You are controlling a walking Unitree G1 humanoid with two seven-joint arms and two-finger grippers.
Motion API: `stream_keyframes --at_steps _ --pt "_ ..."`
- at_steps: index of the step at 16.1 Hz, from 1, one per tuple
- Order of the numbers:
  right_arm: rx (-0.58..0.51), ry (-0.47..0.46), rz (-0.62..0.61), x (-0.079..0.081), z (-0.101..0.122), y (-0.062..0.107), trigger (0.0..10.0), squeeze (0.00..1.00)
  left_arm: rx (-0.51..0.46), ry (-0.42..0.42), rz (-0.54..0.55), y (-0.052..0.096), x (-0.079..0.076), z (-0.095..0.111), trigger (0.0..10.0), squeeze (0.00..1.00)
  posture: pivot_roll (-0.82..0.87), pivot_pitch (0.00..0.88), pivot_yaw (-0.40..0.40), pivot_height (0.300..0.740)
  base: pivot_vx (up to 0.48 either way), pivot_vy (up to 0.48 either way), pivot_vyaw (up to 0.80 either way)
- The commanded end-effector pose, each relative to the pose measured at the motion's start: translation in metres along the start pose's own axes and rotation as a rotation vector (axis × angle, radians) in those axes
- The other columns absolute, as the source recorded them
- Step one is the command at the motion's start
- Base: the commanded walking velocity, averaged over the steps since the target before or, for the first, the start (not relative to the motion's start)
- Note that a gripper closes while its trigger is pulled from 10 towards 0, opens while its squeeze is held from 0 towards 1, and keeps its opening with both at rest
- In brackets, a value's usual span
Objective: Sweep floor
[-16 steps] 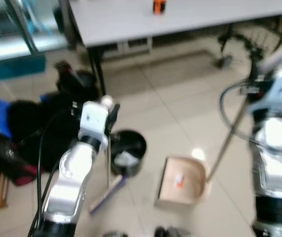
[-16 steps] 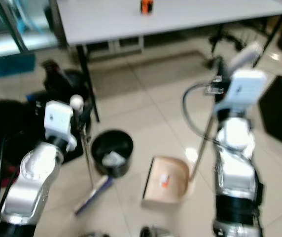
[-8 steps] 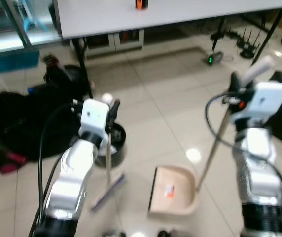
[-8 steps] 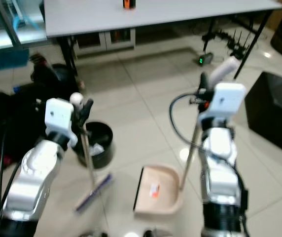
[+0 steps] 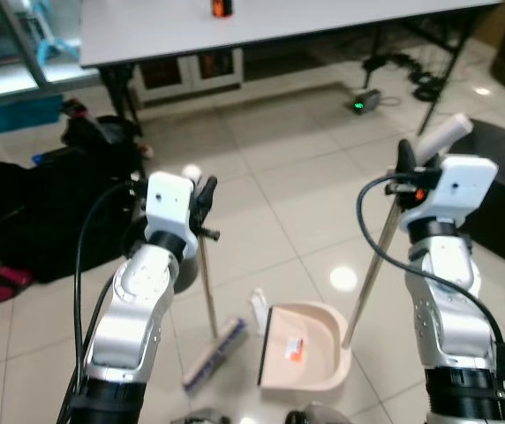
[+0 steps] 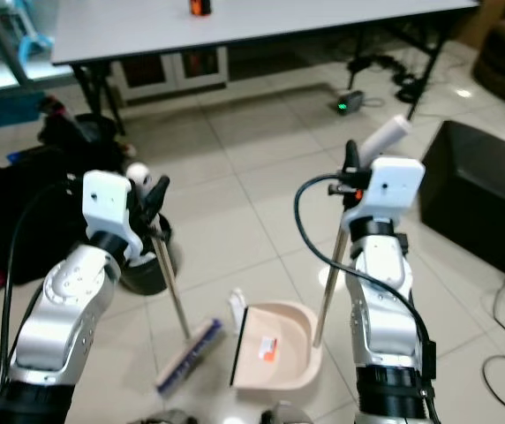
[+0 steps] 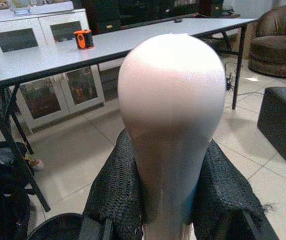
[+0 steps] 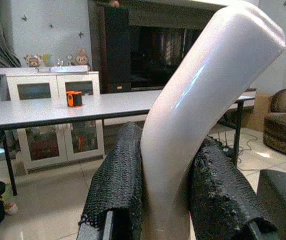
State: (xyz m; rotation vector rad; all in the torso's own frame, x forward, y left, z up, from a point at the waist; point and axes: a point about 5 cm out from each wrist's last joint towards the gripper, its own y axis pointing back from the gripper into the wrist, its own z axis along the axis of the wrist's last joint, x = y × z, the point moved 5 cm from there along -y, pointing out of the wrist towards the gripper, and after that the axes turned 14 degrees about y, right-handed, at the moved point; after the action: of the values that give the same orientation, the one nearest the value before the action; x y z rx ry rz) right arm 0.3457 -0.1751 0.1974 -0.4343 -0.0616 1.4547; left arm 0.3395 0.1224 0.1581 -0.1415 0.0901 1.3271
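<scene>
Both eye views look forward and steeply down from the head onto the tiled floor, sharing nearly the same scene, the right eye's shifted slightly sideways. Each wrist view sits very close behind its tool, looking level across the room; both share the grey tabletop and the orange object on it

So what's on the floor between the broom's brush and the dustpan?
A small white crumpled scrap lies between the purple brush head and the beige dustpan, per both eye views.
</scene>
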Motion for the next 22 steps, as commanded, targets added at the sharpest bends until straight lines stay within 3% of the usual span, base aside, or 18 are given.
stream_keyframes --at_steps 1,4,8,12,22 --pt "-0.031 -0.039 0.016 0.008 0.010 -0.001 10.0 0.00 -0.038 -0.071 0.049 0.001 0.013 0.013 10.0 0.00 -0.05 0.084 0.050 0.740 0.000 0.000 0.00" --pt "0.028 -0.029 0.075 0.018 0.001 0.000 10.0 0.00 -0.043 -0.088 0.039 -0.003 0.013 0.015 10.0 0.00 -0.06 0.077 0.052 0.740 0.000 0.000 0.00" --pt "0.082 -0.038 0.077 0.019 -0.008 0.003 10.0 0.00 -0.071 -0.115 0.029 -0.004 0.012 0.020 10.0 0.00 -0.06 0.072 0.053 0.740 0.160 0.000 0.00" --pt "0.085 -0.045 0.080 0.020 -0.007 0.004 10.0 0.00 -0.072 -0.117 0.025 -0.004 0.012 0.020 10.0 0.00 -0.05 0.074 0.053 0.740 0.383 0.000 -0.42" --pt "0.081 -0.025 0.082 0.020 -0.006 0.004 10.0 0.00 -0.072 -0.126 0.026 -0.004 0.015 0.020 10.0 0.00 -0.05 0.080 0.050 0.740 0.392 0.000 0.00"
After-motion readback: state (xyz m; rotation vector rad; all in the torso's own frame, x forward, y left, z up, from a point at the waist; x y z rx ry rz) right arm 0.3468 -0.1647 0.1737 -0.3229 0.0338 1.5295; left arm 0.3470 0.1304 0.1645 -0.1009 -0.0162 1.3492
